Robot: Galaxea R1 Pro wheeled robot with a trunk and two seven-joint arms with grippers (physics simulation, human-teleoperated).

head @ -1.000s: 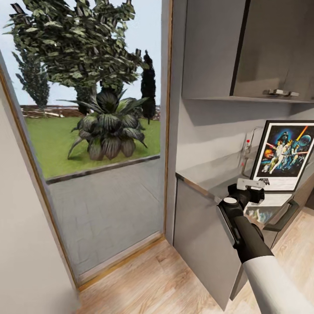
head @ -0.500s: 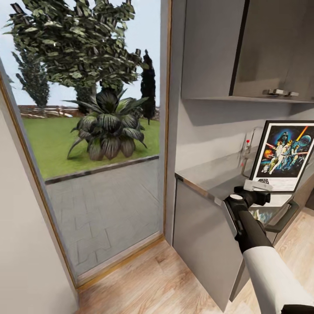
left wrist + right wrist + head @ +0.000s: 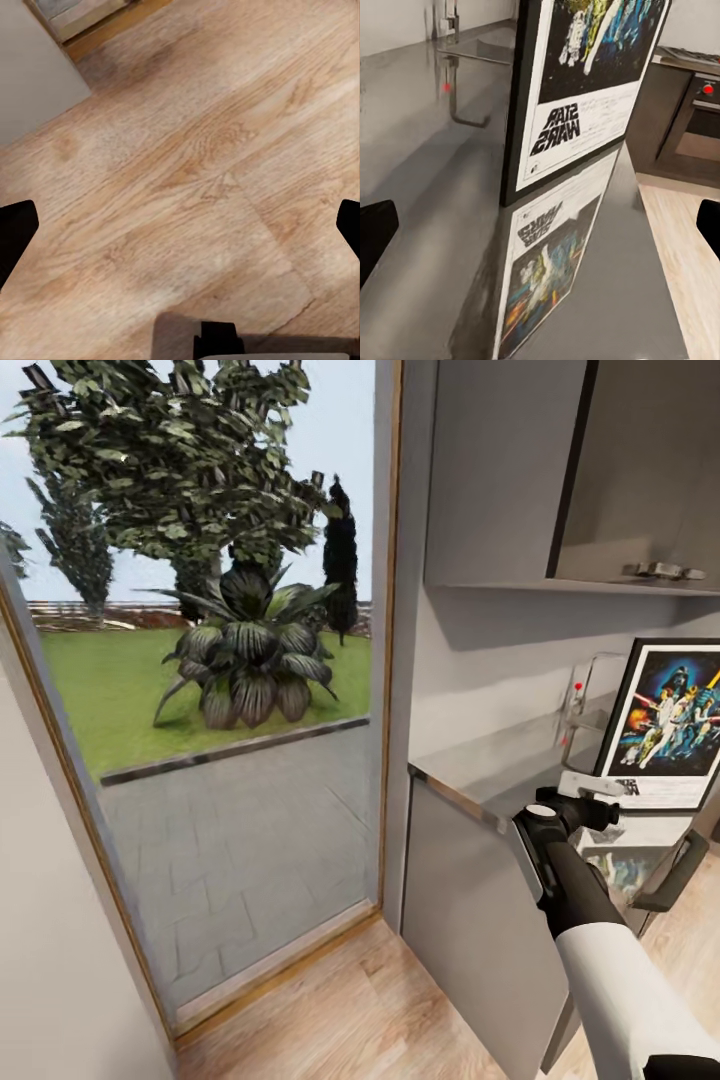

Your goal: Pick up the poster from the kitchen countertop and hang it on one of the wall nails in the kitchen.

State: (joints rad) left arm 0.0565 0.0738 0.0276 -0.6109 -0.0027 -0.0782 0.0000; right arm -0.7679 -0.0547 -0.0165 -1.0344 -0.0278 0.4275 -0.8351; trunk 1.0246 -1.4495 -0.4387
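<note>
View has swung slightly left since the earlier frame, so the poster (image 3: 672, 725) now sits nearer the right edge. Left pincer (image 3: 180, 225) spread wide over wood floor (image 3: 187, 150), holding nothing. Right pincer (image 3: 592, 787) spread wide, empty, just short of the poster, which stands upright on the counter (image 3: 500, 765). It looks light, stiff, thin; grip the side frame edge.

The poster (image 3: 675, 725) stands upright on the kitchen countertop (image 3: 490, 770), over at the right of the scene: thin black frame, white border, dark blue art with figures, and the "STAR WARS" title low on the sheet. Its bottom edge rests on the grey slab, near the front edge. The glossy countertop (image 3: 427, 225) mirrors the poster (image 3: 577, 90) right beneath it.
</note>
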